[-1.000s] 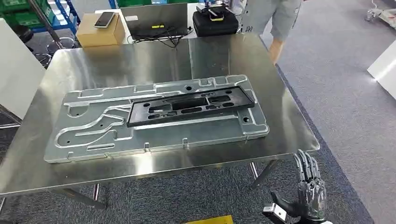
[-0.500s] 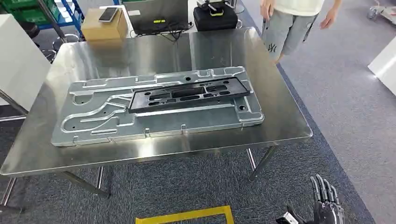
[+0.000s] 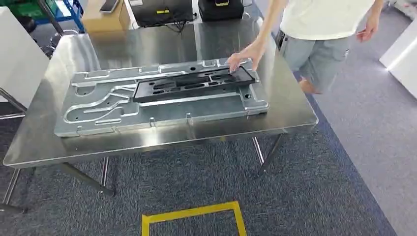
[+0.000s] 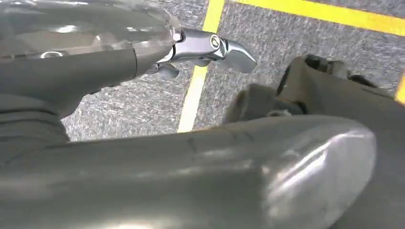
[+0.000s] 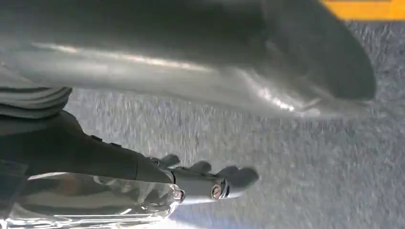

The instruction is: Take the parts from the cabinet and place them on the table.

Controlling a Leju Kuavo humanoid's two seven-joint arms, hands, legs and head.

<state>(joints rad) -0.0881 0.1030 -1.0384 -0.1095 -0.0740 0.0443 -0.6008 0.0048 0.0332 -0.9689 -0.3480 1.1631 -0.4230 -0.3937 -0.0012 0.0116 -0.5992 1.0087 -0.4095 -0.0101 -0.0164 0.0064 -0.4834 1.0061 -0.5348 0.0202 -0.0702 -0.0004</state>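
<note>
The left hand [image 4: 143, 62] hangs over the grey carpet [image 4: 143, 102], with a yellow tape line [image 4: 196, 86] passing under it. Its fingers are stretched out and hold nothing, with a silver fingertip far from the thick thumb. The right hand [image 5: 157, 183] also hangs over grey carpet; its dark fingers are extended side by side and nothing is between them.

In the head view, a steel table [image 3: 290, 110] with a shiny, reflecting top stands on thin metal legs over the same grey carpet. On the floor in front of the table there is a square of yellow tape [image 3: 193, 216].

On the table lies a large silver metal plate [image 3: 162, 110] with milled channels. Its long axis runs left to right across the table, with the right end a little further from the camera. On top of it lies the black part [image 3: 192, 84], a long flat frame with slots, pointing the same way as the plate.

A person in a white shirt and grey shorts stands at the far right side of the table. The person's hand [image 3: 244, 57] touches the right end of the black part.

At the far edge of the table are a cardboard box [image 3: 102, 20] and 2 dark cases.
</note>
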